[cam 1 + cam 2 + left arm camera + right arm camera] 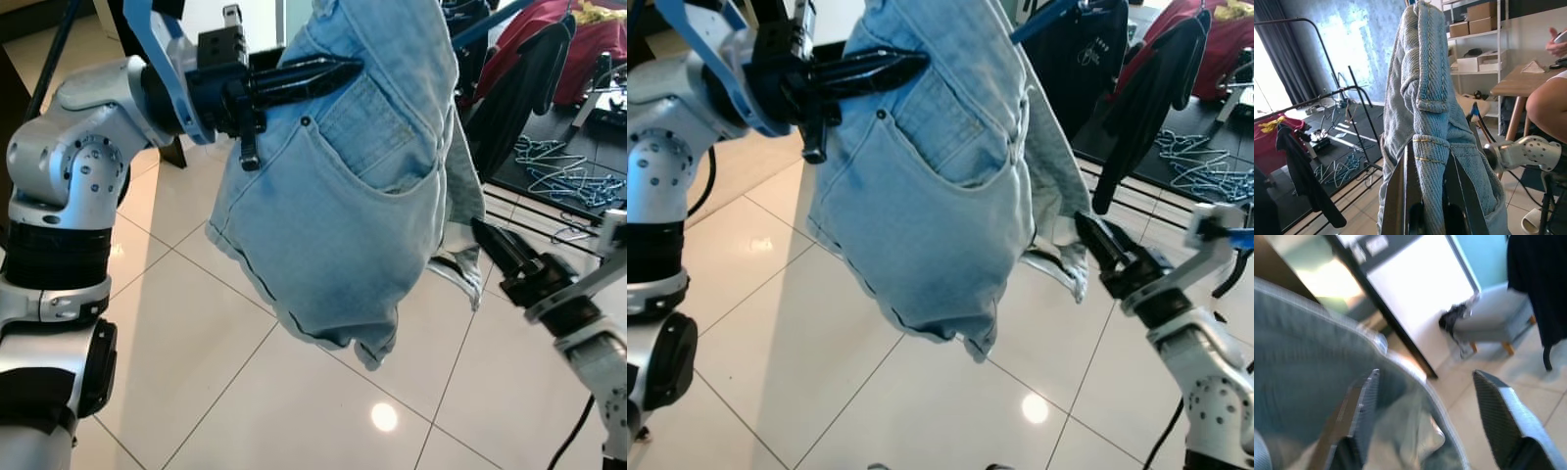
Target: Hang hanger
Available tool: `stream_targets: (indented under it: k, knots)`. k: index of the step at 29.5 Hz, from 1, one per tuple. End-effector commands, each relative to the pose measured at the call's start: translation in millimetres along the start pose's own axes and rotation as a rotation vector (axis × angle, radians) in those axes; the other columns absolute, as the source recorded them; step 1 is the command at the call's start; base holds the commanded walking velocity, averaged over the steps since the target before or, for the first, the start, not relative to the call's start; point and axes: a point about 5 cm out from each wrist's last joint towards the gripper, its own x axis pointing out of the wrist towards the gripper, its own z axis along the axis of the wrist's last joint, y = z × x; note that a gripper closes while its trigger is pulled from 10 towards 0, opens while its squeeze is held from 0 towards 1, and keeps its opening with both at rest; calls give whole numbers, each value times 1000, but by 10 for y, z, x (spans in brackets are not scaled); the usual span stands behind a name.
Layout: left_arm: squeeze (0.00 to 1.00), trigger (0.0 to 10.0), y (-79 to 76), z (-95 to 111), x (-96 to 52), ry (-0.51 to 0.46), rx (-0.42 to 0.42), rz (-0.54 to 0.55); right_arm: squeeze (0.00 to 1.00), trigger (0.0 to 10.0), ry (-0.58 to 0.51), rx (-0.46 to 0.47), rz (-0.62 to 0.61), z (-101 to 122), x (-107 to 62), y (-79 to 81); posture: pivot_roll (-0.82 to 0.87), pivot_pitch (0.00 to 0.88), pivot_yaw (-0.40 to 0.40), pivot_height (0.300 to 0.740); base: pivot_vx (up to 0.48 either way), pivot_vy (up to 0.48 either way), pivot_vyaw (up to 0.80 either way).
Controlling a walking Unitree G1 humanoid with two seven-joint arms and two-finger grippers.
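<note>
Denim shorts point(343, 196) pinched in left gripper point(343, 69) fingers; right gripper point(1087, 230) spread, seemingly touching cloth.

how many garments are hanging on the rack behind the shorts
3 in view: a red garment at the far right, a black garment draped beside it, and a dark top behind a blue hanger. The denim shorts may hide more.

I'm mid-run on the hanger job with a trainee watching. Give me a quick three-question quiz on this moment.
1. True or false: the left gripper is shut on the denim shorts.
2. The right gripper is: A) open beside the shorts, B) clamped on a hanger, C) resting on the floor.
3. What lies heaped on the dark mat at the robot's right?

Key: 1 true. 2 A. 3 a pile of wire hangers.
</note>
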Motion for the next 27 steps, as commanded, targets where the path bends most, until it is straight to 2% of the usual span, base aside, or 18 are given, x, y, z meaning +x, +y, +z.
stream_targets:
  k: [1, 5, 9, 11, 13, 14, 17, 22, 23, 27]
  knots:
    - [0, 10000, -32, 86, -9, -35, 26, -22, 1000, 10000, -39, 14, 11, 54, -31, 10, -17, 181, 0, 740, 0, 0, 0]
    - [0, 10000, -39, 103, -7, -35, 39, -28, 1000, 10000, 41, -23, -21, -57, -26, -19, -18, 179, 0, 740, 0, 0, 0]
    - [0, 10000, -48, 120, 4, -42, 46, -40, 1000, 10000, 71, -19, -18, -97, -17, -6, -17, 176, 0, 740, 0, 0, 0]
    - [0, 10000, -59, 158, 29, -64, 44, -61, 1000, 10000, 160, -12, -36, -200, 1, -19, -17, 176, 0, 740, 0, 0, 0]
    - [0, 10000, -63, 167, 35, -70, 42, -66, 1000, 10000, 182, -8, -41, -224, 3, -23, -17, 176, 0, 740, 0, 0, 0]
    - [0, 10000, -81, 183, 49, -81, 39, -86, 0, 10000, 204, 12, -15, -263, 14, 10, -12, 170, -1, 740, 0, 0, 0]
    - [0, 10000, -109, 198, 64, -92, 34, -115, 0, 10000, 218, 41, 20, -302, 35, 59, -11, 168, -2, 740, 0, 0, 0]
    - [0, 10000, -110, 201, 59, -91, 35, -116, 0, 10000, 217, 37, 10, -298, 41, 49, -12, 170, -2, 740, 0, 0, 0]
    - [0, 10000, -101, 205, 43, -87, 41, -108, 0, 627, 205, 19, -35, -277, 31, -12, -13, 172, -1, 740, 0, 0, 0]
    - [0, 10000, -97, 206, 36, -85, 43, -104, 0, 627, 199, 12, -58, -268, 24, -45, -13, 172, -1, 740, 0, 0, 0]
